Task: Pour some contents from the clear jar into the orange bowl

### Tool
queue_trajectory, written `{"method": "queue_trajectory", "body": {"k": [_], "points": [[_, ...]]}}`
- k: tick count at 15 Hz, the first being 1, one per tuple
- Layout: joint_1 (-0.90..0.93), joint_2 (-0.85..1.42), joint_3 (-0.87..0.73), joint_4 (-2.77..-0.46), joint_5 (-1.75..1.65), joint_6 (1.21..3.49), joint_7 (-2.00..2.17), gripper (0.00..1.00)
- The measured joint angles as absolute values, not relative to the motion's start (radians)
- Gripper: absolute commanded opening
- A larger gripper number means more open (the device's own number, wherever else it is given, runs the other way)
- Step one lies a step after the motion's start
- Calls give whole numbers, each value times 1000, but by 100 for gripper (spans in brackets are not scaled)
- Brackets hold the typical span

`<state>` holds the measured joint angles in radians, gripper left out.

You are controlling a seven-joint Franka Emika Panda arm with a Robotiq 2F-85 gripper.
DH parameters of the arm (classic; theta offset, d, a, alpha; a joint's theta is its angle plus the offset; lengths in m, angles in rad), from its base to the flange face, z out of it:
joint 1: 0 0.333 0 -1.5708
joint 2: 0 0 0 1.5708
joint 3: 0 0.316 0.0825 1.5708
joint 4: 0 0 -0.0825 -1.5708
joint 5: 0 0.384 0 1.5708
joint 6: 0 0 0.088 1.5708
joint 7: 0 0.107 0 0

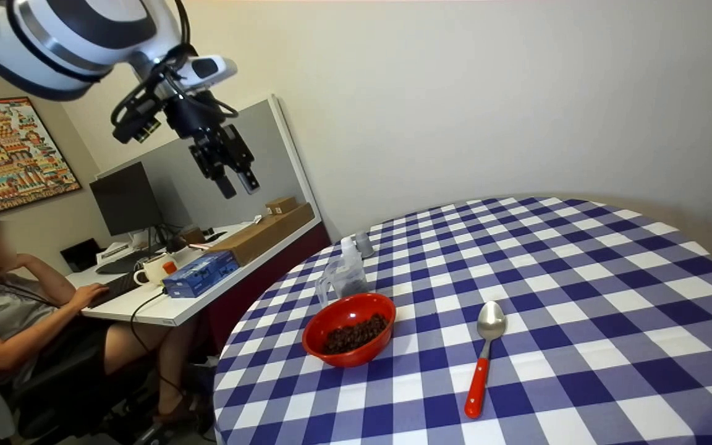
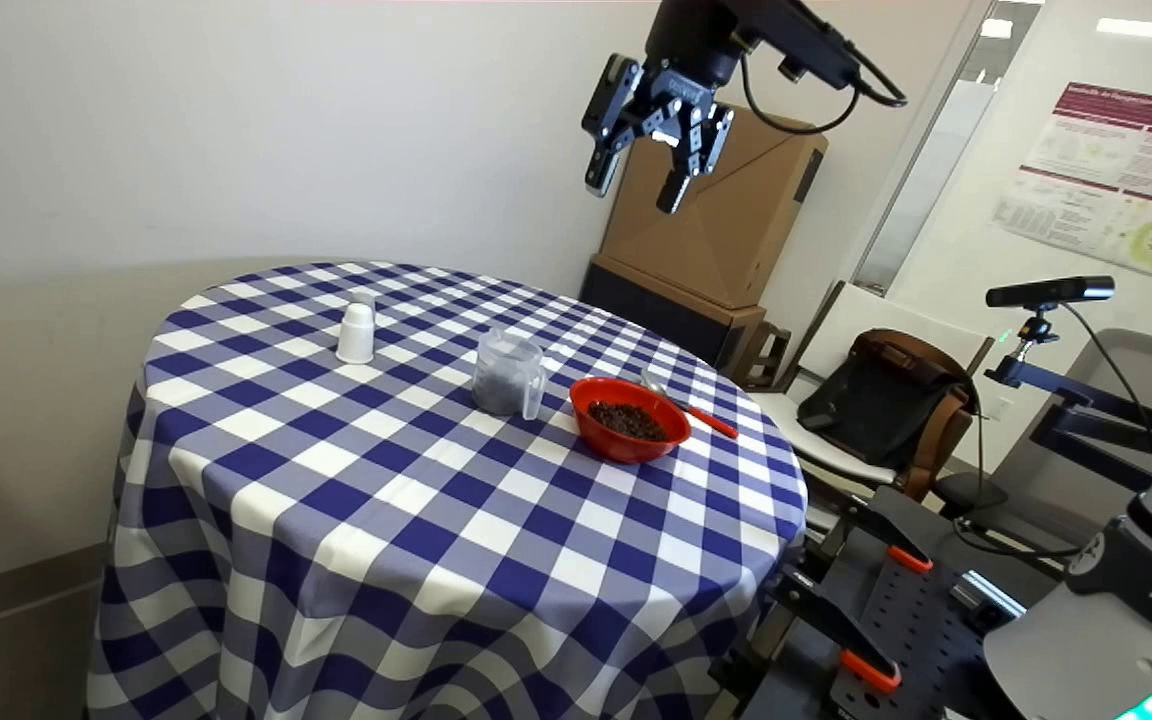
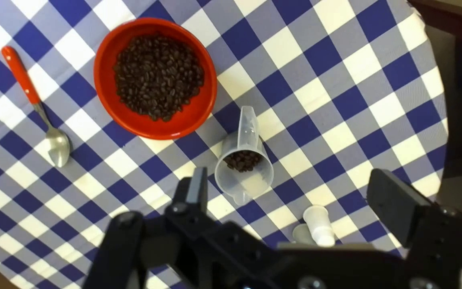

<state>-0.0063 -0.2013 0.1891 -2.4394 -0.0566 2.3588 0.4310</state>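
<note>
This looks like an office, with its flat black monitor [image 1: 126, 199], dark rectangular keyboard [image 1: 116, 289] and maroon-banded white paper poster [image 2: 1116, 180].

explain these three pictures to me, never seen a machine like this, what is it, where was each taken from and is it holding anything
The machine is a robot arm with a gripper at its end, its version of a hand. Two pictures are taken from outside the robot, from different places. The third is taken from its wrist, looking down past the gripper. On the checked tablecloth are an orange bowl with dark beans in it, a clear jar with a handle and more beans inside, a red-handled spoon, and a white cup-shaped item with a greyish one beside it. The gripper hangs open above it all, holding nothing.
</note>
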Motion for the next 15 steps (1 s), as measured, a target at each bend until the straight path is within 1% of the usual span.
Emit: {"method": "queue_trajectory", "body": {"k": [7,15], "points": [[-14,-9,137,-2435,-96,2421,510,100],[44,207,68,-2408,-146,2604,510,100]]}}
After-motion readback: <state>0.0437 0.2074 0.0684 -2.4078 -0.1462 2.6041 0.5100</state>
